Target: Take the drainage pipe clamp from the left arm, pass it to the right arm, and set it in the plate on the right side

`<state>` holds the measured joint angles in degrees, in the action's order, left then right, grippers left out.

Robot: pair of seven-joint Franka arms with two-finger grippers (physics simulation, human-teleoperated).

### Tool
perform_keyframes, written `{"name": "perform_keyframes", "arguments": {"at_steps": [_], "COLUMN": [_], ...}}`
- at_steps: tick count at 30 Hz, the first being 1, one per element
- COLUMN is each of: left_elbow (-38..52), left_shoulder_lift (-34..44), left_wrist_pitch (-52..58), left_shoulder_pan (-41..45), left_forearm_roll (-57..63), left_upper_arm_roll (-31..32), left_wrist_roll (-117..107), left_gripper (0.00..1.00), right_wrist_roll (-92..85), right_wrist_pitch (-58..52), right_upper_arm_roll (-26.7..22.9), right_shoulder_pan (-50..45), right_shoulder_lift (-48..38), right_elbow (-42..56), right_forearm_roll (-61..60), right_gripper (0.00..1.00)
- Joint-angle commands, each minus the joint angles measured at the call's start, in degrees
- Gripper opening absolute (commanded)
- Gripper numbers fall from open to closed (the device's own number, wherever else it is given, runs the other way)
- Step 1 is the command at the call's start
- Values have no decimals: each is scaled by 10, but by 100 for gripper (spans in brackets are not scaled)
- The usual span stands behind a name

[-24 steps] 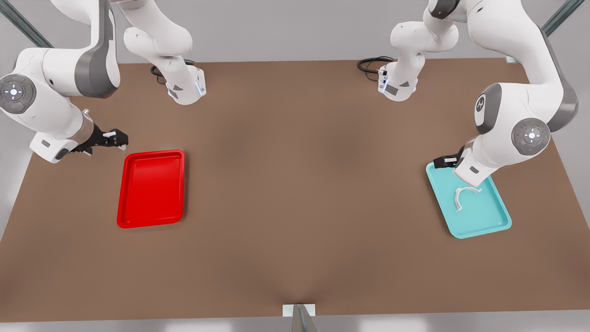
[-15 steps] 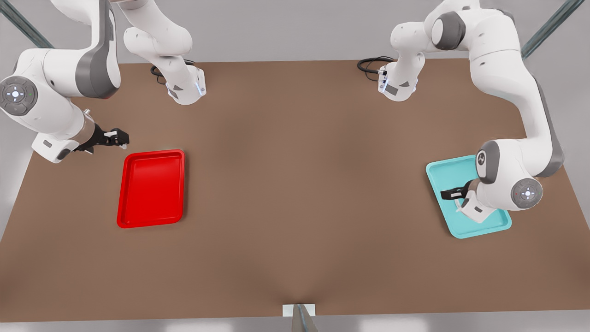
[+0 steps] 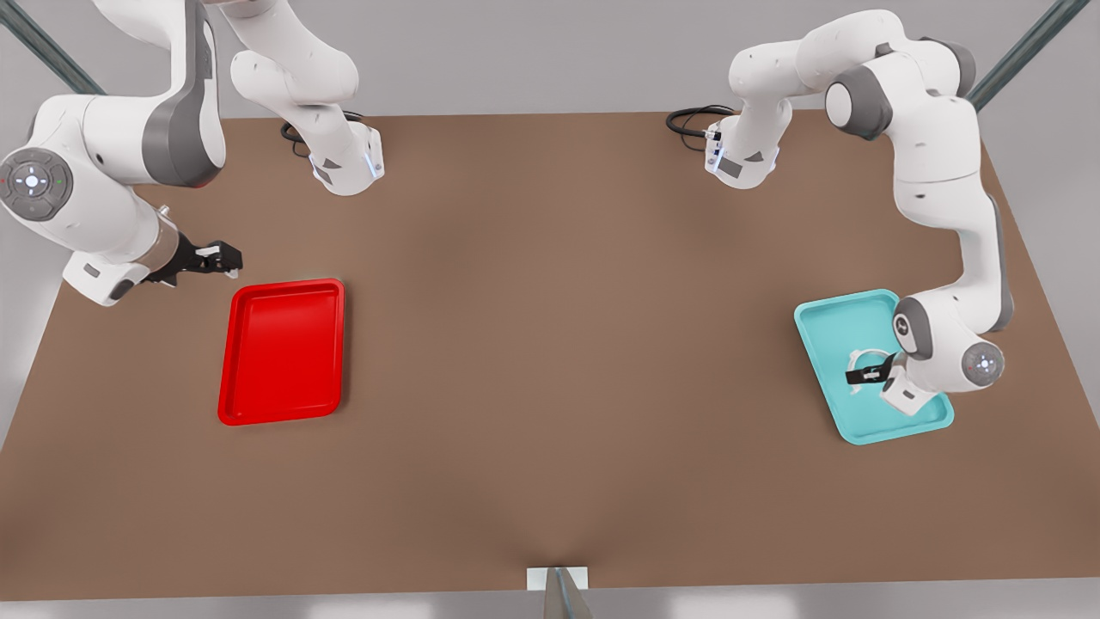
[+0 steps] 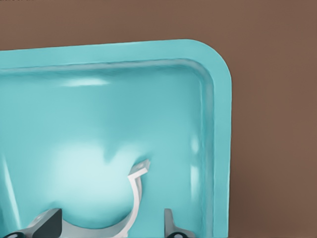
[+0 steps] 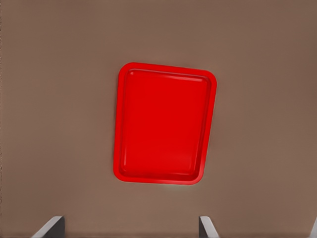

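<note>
Drainage pipe clamp (image 3: 862,354) lies in teal tray (image 3: 825,320), straddled by left gripper (image 3: 864,375), fingers spread; right gripper (image 3: 225,255) waits open beside plate (image 3: 284,351).

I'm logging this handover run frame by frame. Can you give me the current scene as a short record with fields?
clamp: drainage pipe clamp lies in the teal tray
left gripper: left gripper down over the clamp, fingers open on either side of its arc
right gripper: right gripper open, empty, waiting above the table beside the red plate
red plate: nothing in it
stage: clamp not yet grasped or lifted
</note>
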<state>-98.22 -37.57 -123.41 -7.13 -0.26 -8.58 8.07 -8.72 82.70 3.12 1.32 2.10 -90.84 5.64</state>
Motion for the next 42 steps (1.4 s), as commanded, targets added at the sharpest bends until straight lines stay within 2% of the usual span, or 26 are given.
{"name": "perform_keyframes", "arguments": {"at_steps": [1,11,14,18,24,25,29,31,35,38,42], "left_elbow": [-10,-26,-26,-25,-24,-24,-24,-24,-25,-25,-24], "left_shoulder_lift": [-1,-10,-10,-10,-11,-12,-16,-16,-15,-12,-7], "left_wrist_pitch": [-52,-62,-67,-67,-85,-86,-109,-109,-101,-90,-81], "left_shoulder_pan": [0,0,0,0,2,2,2,2,3,4,5], "left_forearm_roll": [-2,-30,-31,-39,-47,-47,-42,-42,-42,-43,-43], "left_upper_arm_roll": [0,0,0,0,1,1,1,1,1,1,1], "left_wrist_roll": [136,138,135,125,101,100,101,98,99,98,98], "left_gripper": [100,100,82,72,72,68,67,57,56,48,45], "right_wrist_roll": [0,-1,-1,-1,-1,-1,-1,-1,-1,-2,-5], "right_wrist_pitch": [-2,0,0,1,3,4,4,4,4,5,5], "right_upper_arm_roll": [0,0,0,0,0,0,0,0,0,0,0], "right_shoulder_pan": [-4,-5,-5,-5,-5,-5,-5,-5,-4,-4,-4], "right_shoulder_lift": [-1,0,0,0,0,0,0,0,0,1,0], "right_elbow": [0,1,1,2,1,1,1,1,1,1,1], "right_forearm_roll": [-4,1,1,-1,-2,-2,-2,-2,-2,-2,-2], "right_gripper": [100,100,100,100,100,100,100,100,100,100,100]}}
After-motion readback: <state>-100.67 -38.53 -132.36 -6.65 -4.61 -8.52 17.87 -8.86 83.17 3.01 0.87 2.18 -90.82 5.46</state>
